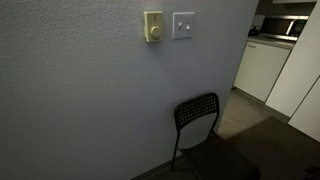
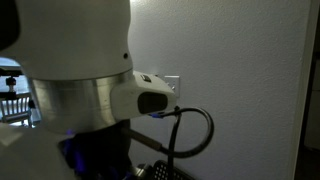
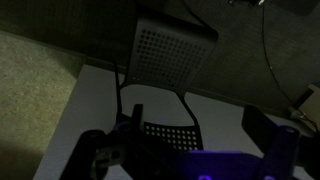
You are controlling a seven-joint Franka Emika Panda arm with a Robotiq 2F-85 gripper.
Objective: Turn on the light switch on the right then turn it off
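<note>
The light switch (image 1: 183, 25) is a white, nearly square plate high on the grey wall, with two small switches side by side. The gripper does not show in that exterior view. In an exterior view the robot arm (image 2: 80, 80) fills the left, and a white plate's edge (image 2: 172, 84) peeks out behind it; I cannot tell which plate it is. In the wrist view the gripper (image 3: 196, 118) is open and empty, its two dark fingers wide apart. It faces a black chair, not the switch.
A narrower cream plate with a round knob (image 1: 153, 27) sits just left of the switch. A black perforated chair (image 1: 200, 125) stands below against the wall and also shows in the wrist view (image 3: 175, 45). White kitchen cabinets (image 1: 262, 68) stand beyond the wall's corner.
</note>
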